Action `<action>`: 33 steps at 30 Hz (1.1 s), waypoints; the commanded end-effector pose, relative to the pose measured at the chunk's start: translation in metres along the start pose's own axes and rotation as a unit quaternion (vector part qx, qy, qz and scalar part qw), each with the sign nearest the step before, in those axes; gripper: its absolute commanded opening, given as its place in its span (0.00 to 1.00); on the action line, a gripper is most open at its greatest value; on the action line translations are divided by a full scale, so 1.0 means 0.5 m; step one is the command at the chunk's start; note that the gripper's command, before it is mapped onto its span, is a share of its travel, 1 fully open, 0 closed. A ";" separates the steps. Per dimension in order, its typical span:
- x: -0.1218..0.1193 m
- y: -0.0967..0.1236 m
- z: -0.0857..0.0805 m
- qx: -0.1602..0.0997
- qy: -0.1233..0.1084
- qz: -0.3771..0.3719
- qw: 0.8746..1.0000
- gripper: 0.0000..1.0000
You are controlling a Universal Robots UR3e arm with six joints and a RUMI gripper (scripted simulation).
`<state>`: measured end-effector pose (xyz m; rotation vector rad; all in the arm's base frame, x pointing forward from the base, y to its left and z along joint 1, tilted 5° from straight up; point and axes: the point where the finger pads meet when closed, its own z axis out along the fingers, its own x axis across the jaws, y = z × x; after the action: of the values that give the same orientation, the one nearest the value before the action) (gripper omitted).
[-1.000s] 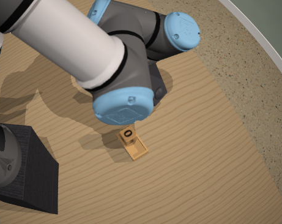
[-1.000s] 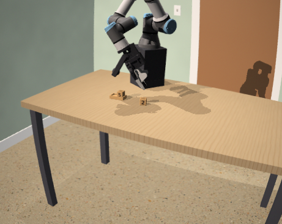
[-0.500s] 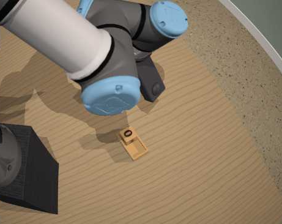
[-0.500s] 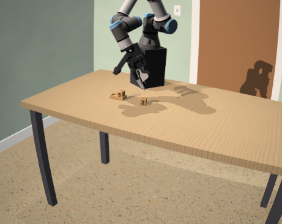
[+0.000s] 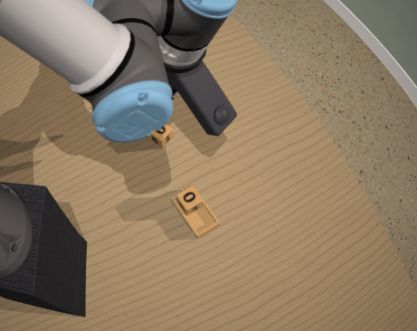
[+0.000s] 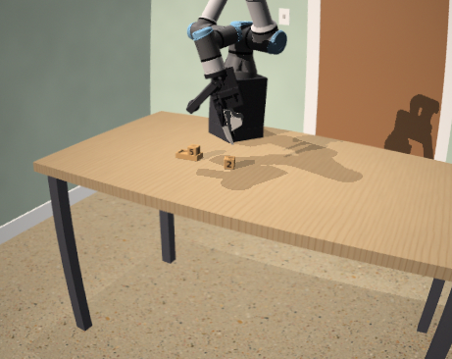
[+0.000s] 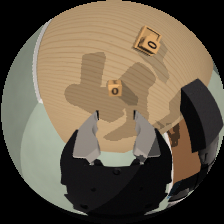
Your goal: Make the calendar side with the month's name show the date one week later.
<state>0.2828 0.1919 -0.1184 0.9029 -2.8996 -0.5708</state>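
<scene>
Fingers part-open, nothing between them; gripper [image 7: 115, 120] hangs above the table [image 6: 329, 206]. Loose cube [image 5: 162, 135] lies on the wood below. Second cube [image 5: 189, 199], 0 up, sits in tray [image 5: 206, 222] nearby.

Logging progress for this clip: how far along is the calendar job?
Done: one cube sits in the tray, 0 up. In hand: nothing; the gripper hangs empty above the loose cube. Left: that cube lies on the table, the tray's other slot unfilled.

Grey-white arm [image 5: 69, 41] (blue joint caps [image 5: 133, 113]), black gripper [image 7: 114, 131].
</scene>
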 end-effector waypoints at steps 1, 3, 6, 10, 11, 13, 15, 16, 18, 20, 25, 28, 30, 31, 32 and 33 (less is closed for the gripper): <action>-0.003 -0.012 -0.002 0.032 -0.007 0.009 0.999 0.42; -0.003 -0.012 -0.002 0.032 -0.007 0.009 0.999 0.42; -0.002 -0.012 -0.001 0.036 -0.006 0.009 0.999 0.42; 0.000 -0.012 0.001 0.054 -0.002 0.008 0.998 0.42; 0.001 -0.012 0.002 0.061 -0.001 0.008 0.998 0.42; 0.001 -0.011 0.003 0.076 0.001 0.008 0.997 0.42; 0.002 -0.011 0.004 0.093 0.002 0.008 0.996 0.42; 0.002 -0.011 0.004 0.101 0.002 0.008 0.995 0.42; 0.001 -0.010 0.004 0.117 0.002 0.009 0.993 0.42; 0.001 -0.010 0.004 0.117 0.002 0.009 0.993 0.42; -0.001 -0.008 0.001 0.149 -0.003 0.009 0.989 0.42; -0.002 -0.007 0.000 0.158 -0.005 0.010 0.987 0.42; -0.002 -0.007 0.000 0.161 -0.006 0.010 0.987 0.42; -0.002 -0.007 -0.001 0.161 -0.006 0.010 0.987 0.42; -0.002 -0.007 -0.001 0.161 -0.006 0.010 0.987 0.42; -0.002 -0.007 -0.001 0.161 -0.006 0.010 0.987 1.00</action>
<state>0.2808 0.1945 -0.1201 0.9282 -3.0234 -0.1811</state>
